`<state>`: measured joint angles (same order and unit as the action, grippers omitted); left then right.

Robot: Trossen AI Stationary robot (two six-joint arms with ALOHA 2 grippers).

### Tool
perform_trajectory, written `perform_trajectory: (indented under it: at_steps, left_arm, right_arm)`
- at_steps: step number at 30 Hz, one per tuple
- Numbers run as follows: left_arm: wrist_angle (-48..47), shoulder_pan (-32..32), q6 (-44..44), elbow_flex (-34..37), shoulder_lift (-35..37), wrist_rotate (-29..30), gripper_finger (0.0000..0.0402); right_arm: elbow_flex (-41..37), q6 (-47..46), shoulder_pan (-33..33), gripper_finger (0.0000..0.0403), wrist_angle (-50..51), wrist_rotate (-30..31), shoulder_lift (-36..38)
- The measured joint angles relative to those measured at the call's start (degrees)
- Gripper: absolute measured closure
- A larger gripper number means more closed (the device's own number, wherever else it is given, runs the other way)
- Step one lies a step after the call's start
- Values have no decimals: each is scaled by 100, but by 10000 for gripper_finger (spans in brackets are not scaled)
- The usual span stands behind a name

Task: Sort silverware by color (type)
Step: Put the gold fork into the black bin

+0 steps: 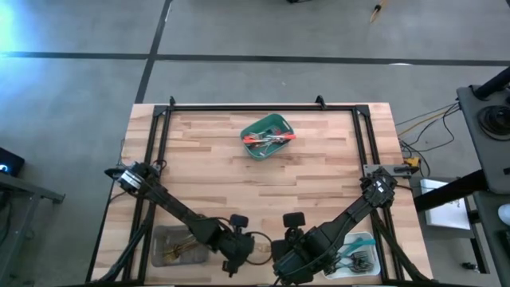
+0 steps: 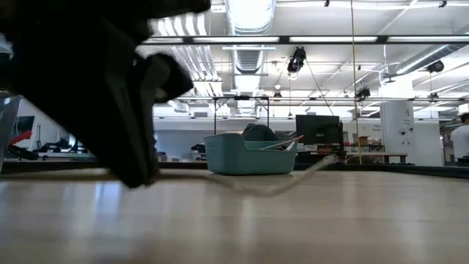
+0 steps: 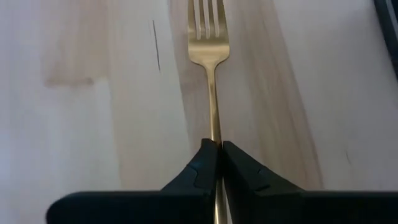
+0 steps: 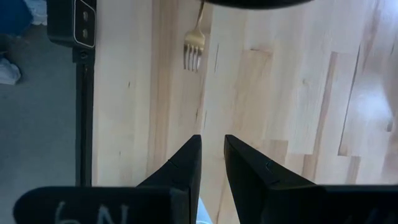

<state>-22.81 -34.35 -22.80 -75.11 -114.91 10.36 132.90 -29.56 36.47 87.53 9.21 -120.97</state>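
The left end effector (image 3: 216, 149) is pinching the gold fork (image 3: 209, 56) by its thin, stiff, slippery handle just above the tabletop (image 3: 93, 124), while the right end effector (image 4: 211, 149) is waiting nearby, barely parted and holding nothing.

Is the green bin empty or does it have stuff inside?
Not empty: the green plastic bin holds red-orange-handled silverware.

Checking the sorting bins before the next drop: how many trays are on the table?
3. A green tray sits at the far middle, a grey tray at the near left corner, and a white tray at the near right corner. The arms partly cover the two near ones.
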Motion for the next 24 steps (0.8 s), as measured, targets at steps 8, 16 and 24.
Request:
perform_trajectory:
  at_steps: [8, 16, 24]
  left_arm:
    - [-286, -15, 378, -291, 103, 67, 401]
    - [-640, -186, -187, -284, 566, 180, 401]
    - [-1367, -885, -765, -213, 1309, 923, 401]
  right_arm:
    - [0, -55, 2, 342, -13, -1, 0]
    - [-23, -42, 2, 342, -22, -2, 0]
    - [-161, 22, 2, 342, -20, -4, 0]
